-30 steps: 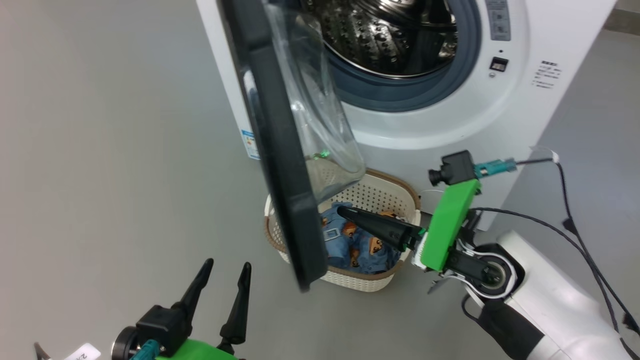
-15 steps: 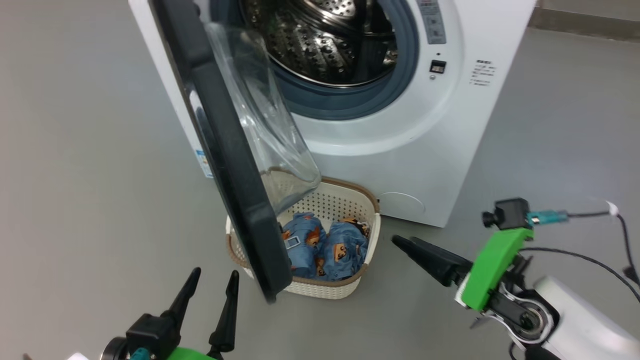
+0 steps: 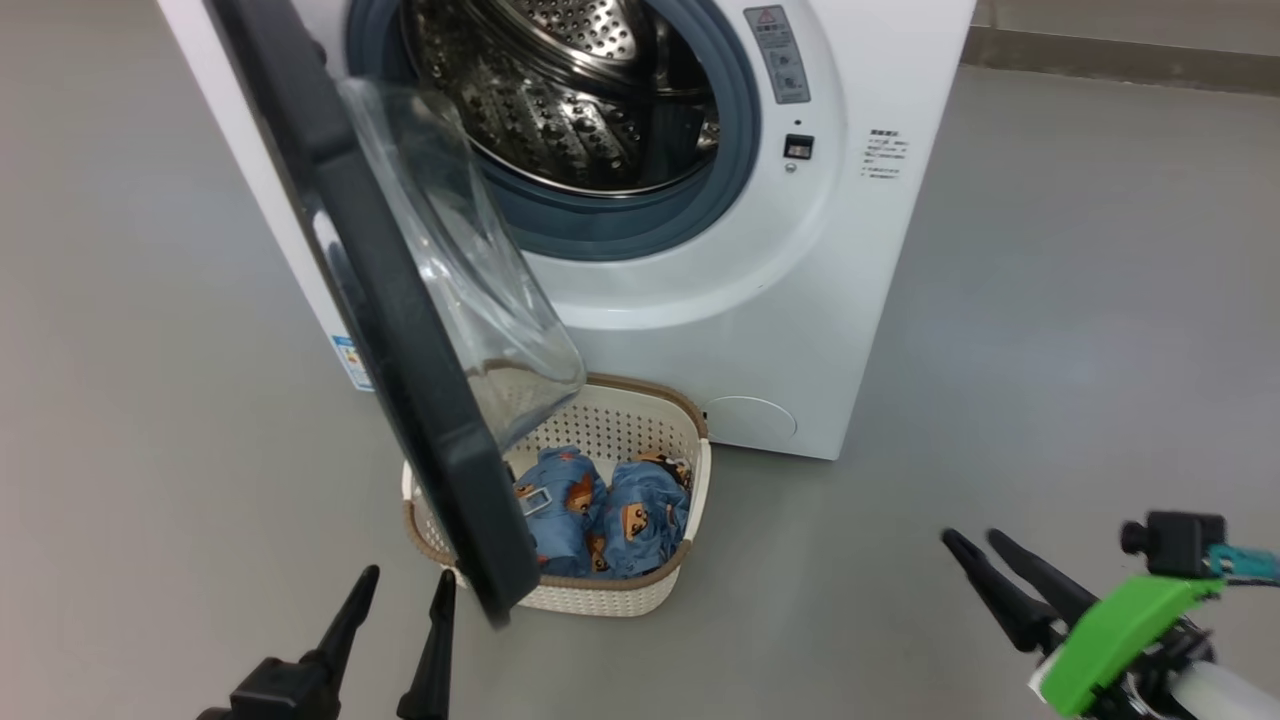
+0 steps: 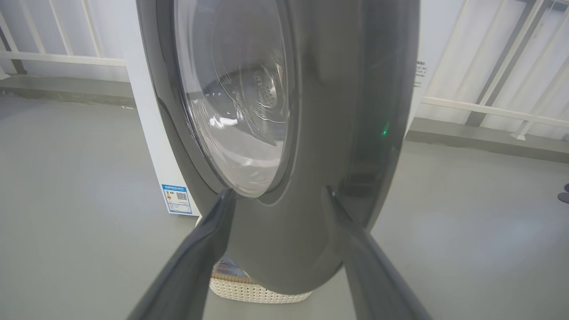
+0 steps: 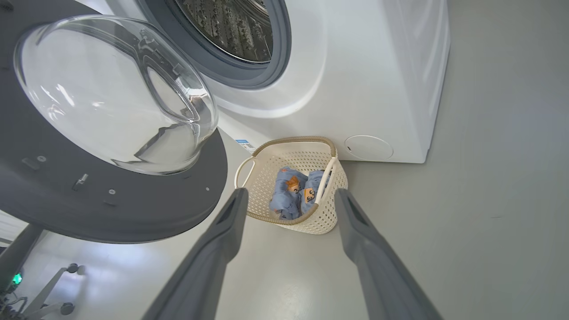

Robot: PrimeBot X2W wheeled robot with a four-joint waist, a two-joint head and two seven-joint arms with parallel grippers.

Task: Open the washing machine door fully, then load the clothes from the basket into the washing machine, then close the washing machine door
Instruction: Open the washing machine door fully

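Right of the cream perforated plastic basket, right gripper has pulled back, jaws apart, empty; both blue bear-print garments remain inside, unloaded; left gripper spread too

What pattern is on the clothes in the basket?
The clothes are blue with orange-brown bear faces, best in head view.

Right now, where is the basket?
In the head view the basket sits on the floor at lower centre, before the washer, partly hidden by the open door.
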